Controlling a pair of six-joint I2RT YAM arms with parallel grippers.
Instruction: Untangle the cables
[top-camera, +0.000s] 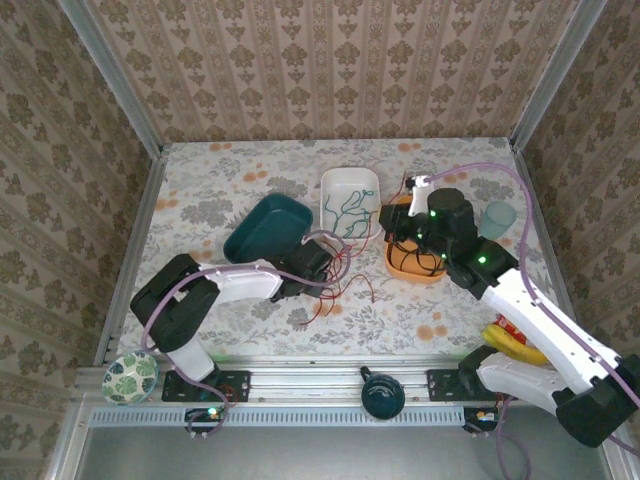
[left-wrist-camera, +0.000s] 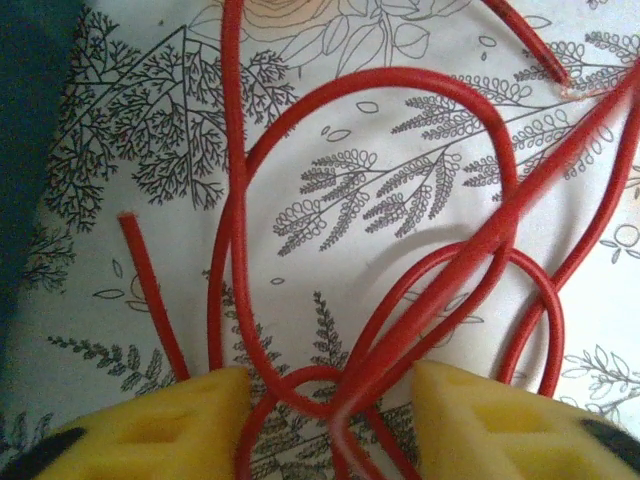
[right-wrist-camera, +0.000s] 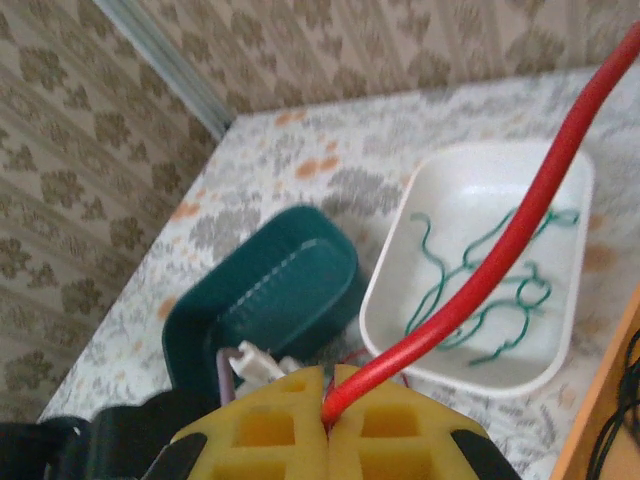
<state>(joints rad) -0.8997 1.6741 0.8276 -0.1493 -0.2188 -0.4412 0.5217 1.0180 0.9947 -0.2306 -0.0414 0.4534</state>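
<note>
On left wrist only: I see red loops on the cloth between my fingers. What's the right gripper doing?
Observer: The right gripper is shut on a red cable, which runs up and away from the pads.
Operator: Any other colours out there?
Observer: The green cables lie loose in the white tray at the far side of the table.
Operator: And black?
Observer: The black cables sit in the orange tray, right beside the white one.
</note>
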